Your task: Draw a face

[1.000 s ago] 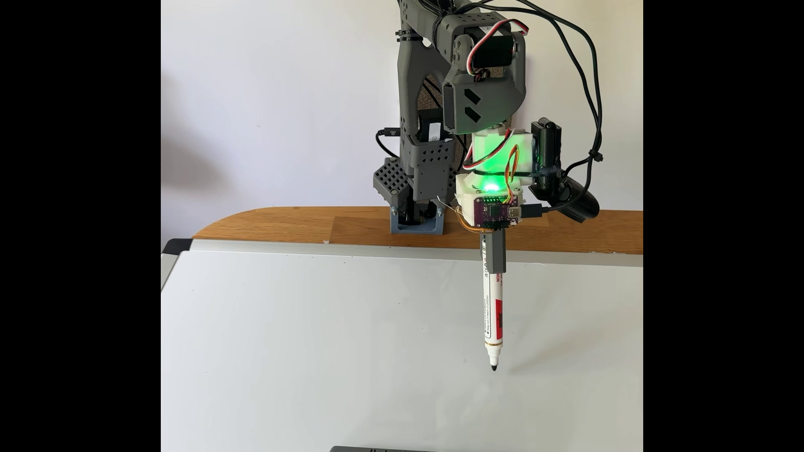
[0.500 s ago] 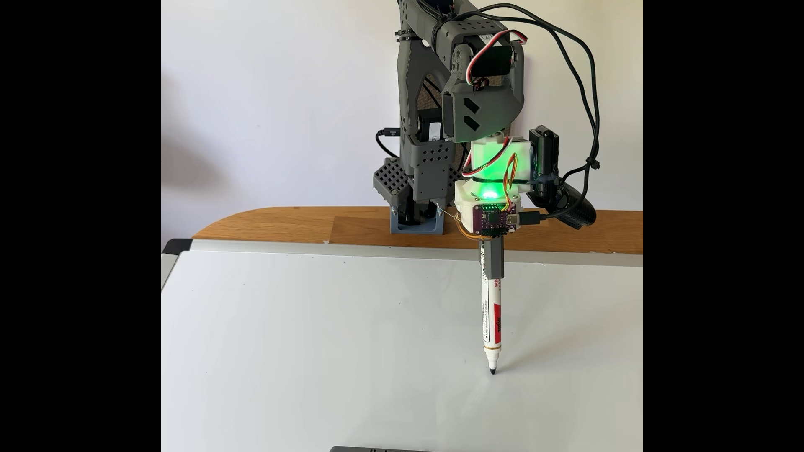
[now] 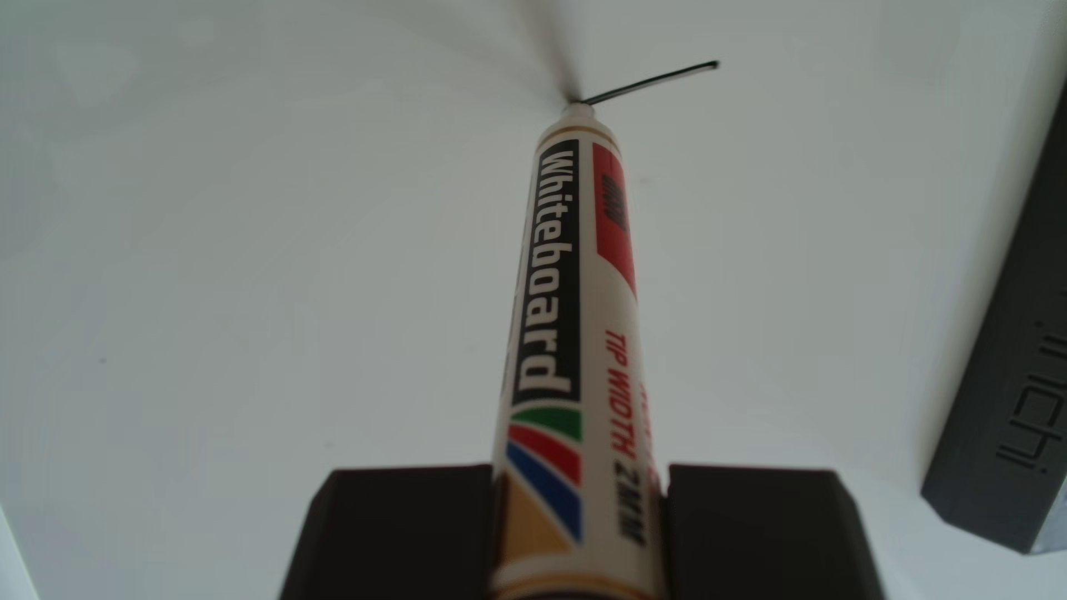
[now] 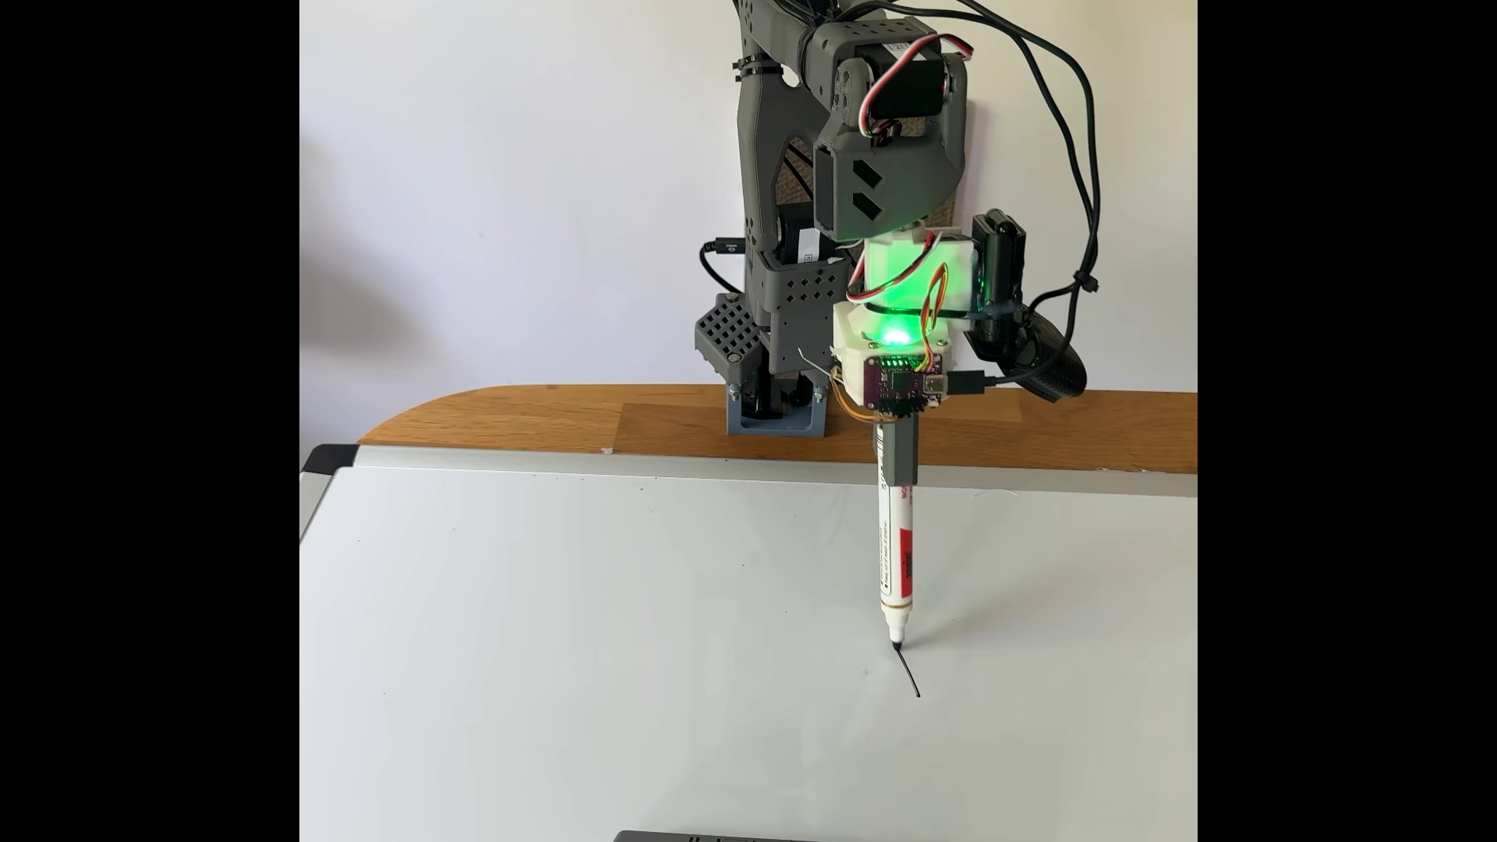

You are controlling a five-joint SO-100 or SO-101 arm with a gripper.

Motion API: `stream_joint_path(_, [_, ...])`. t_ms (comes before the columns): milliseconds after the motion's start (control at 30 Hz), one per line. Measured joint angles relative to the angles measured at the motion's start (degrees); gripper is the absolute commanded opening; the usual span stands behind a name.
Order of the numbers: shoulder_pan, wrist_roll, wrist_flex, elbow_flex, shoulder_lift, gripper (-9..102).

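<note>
A white whiteboard marker (image 4: 895, 567) with a red label points down at the whiteboard (image 4: 567, 648). Its black tip touches the board at the upper end of a short black line (image 4: 908, 674). My gripper (image 4: 897, 461), a grey holder under a glowing green module, is shut around the marker's upper barrel. In the other view the marker (image 3: 571, 288) runs up the middle between two dark blocks of the gripper (image 3: 577, 484). There the drawn line (image 3: 652, 81) leads right from the tip across the whiteboard (image 3: 231, 231).
The whiteboard lies on a wooden table (image 4: 526, 421) against a white wall, with the arm's base (image 4: 776, 405) behind its far frame. A dark grey block (image 3: 1010, 375) lies at the board's near edge, seen to the right in the other view.
The marker tip came down onto the board, then slid up and left in the fixed view, leaving a short black stroke. The wrist shifted left with it.
</note>
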State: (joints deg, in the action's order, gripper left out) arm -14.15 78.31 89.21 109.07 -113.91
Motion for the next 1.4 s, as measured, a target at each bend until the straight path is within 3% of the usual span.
stream_joint_path(267, [0.8,-0.9,-2.8,-0.7,-4.4,-1])
stream_joint_path(733, [15.0,6.2,-8.8,-1.0,-4.3,-1])
stream_joint_path(1400, [16.8,6.4,-8.6,6.3,-2.3,-1])
